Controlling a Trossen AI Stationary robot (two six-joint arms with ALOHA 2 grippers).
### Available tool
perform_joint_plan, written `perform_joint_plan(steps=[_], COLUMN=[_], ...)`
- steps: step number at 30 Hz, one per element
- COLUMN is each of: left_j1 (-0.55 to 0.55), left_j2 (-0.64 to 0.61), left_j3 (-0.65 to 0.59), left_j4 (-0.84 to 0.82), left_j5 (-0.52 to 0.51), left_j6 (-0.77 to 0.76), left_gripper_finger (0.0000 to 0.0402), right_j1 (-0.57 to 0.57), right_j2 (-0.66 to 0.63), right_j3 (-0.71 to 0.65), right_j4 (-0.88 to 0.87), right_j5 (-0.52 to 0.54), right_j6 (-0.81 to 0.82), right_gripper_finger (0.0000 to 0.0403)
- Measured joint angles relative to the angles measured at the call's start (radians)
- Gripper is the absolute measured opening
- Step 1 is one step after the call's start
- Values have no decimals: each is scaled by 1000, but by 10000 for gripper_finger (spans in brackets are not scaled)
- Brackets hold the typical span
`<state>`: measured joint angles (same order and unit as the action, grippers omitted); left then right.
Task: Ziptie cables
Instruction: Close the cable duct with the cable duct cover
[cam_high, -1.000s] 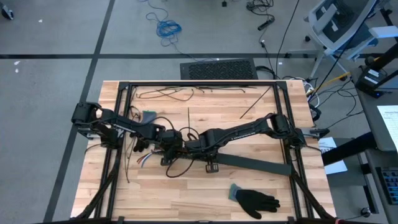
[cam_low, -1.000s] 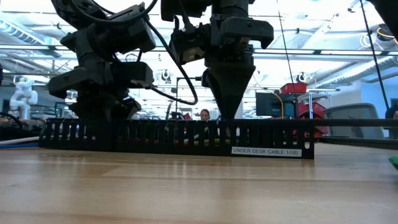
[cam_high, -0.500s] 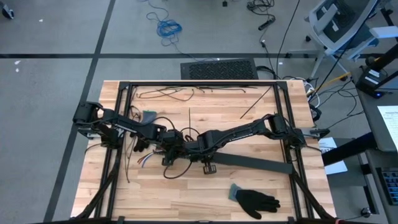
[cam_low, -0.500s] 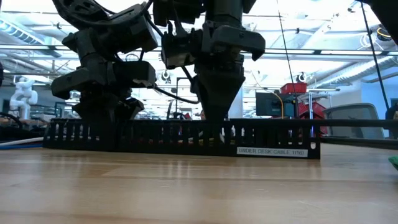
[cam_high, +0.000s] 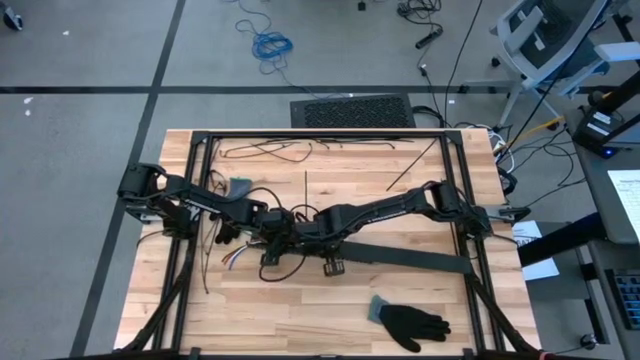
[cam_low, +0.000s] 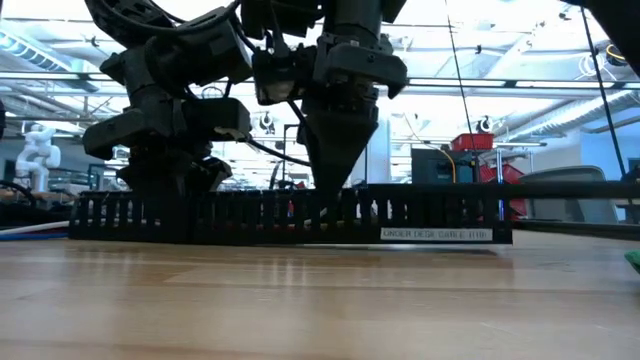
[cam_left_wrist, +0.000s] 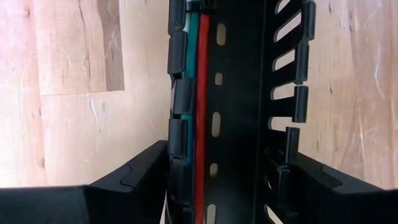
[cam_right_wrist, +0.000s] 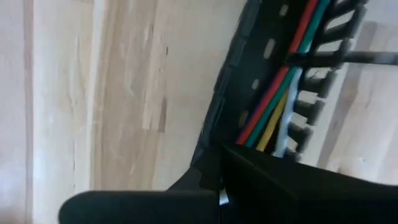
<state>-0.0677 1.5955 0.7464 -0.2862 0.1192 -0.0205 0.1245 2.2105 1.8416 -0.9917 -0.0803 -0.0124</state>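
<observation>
The wooden bench (cam_high: 420, 300) carries a black slotted strip (cam_high: 400, 258) across its middle. A black glove (cam_high: 410, 322) lies near the strip, and thin black strands (cam_high: 265, 151) lie well apart from it.

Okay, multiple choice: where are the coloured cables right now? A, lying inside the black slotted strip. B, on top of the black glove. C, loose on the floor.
A: both wrist views show the cables running lengthwise inside the black slotted strip, between its slotted walls.

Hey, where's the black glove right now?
In the high view, the black glove lies on the wooden table near its front edge, right of centre, just below the black slotted strip and clear of both arms.
</observation>
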Motion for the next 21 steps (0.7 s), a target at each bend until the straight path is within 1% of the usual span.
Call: perform_joint_plan(steps=[1, 3, 10, 15, 18, 21], left_j1=[0, 1, 1, 1, 1, 1], left_j2=[0, 0, 0, 1, 1, 1], left_j3=[0, 1, 0, 0, 0, 0], left_j4=[-1, 14, 19, 19, 20, 20], left_j5=[0, -2, -4, -4, -4, -4], left_j6=[0, -9, -5, -3, -1, 0], left_gripper_finger=[237, 237, 237, 237, 237, 237], right_j1=[-2, -8, -8, -8, -13, -20], right_j2=[0, -1, -5, -9, -12, -16], right_j3=[5, 25, 40, 48, 109, 179], right_j4=[-6, 51, 30, 14, -15, -101], right_j5=[0, 11, 0, 5, 15, 30], right_j6=[-2, -14, -3, -23, -59, -76], right_gripper_finger=[0, 0, 1, 13, 20, 20])
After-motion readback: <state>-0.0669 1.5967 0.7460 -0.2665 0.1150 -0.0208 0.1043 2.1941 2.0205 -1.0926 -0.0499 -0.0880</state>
